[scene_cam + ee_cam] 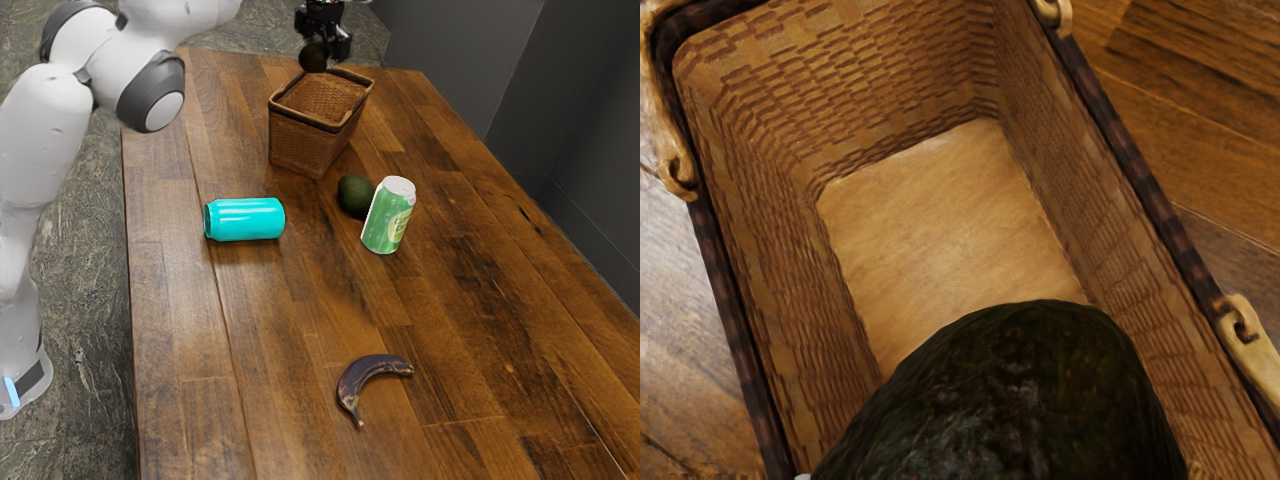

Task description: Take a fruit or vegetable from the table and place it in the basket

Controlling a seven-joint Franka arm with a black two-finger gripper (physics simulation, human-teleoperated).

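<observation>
A black gripper (321,45) clasps a dark avocado (313,57) above the wicker basket (298,143) at the exterior view's far end — fingers parted around the fruit — while a banana (364,376) lies near.

White arm (45,130), grey joint bands (146,84), blue light (11,391) (a sliver), black gripper (324,52)

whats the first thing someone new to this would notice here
Probably the bright turquoise can, lying on its side toward the exterior view's left, with the upright green can close in front of a dark avocado on the table. Next, the gripper at the top of that view, holding another dark avocado above the open wicker basket.
</observation>
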